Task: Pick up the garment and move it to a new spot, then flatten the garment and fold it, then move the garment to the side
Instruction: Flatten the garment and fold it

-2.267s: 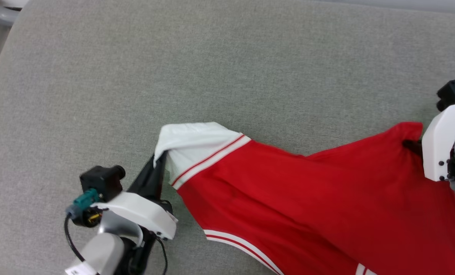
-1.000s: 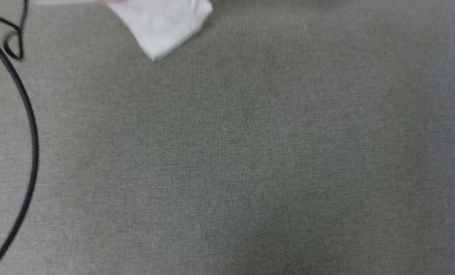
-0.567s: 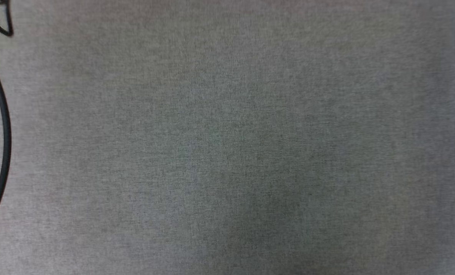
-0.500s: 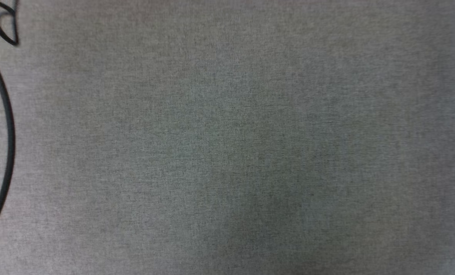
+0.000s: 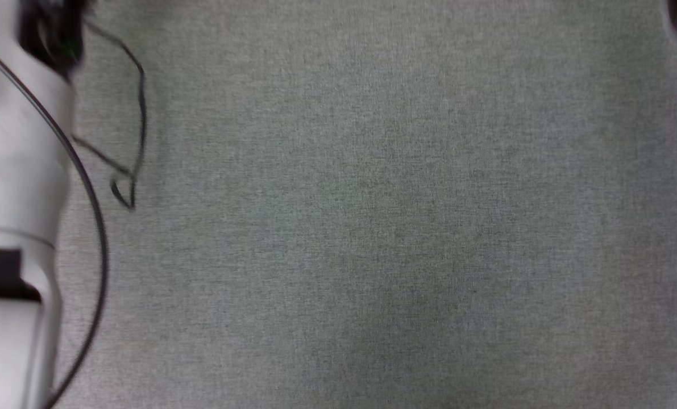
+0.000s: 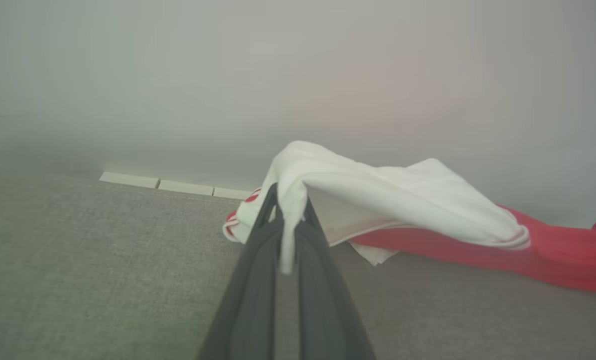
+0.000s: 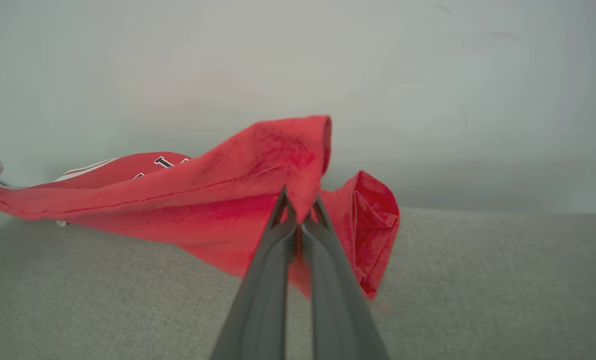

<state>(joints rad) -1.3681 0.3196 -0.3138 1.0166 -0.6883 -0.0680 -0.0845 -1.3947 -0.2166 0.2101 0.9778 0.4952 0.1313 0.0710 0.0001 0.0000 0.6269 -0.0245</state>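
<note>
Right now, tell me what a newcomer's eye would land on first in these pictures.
The red garment stands out against the grey surface, a bunched fold pinched in the shut right gripper at the middle of the right wrist view. In the left wrist view its white sleeve drapes over the shut left gripper. A pale forearm and a black cable edge the head view's left.

The counter (image 5: pixel 372 227) has a grey-green woven surface, flat and smooth. A red and white shirt (image 6: pixel 553 260) sags down to touch it in part.
</note>
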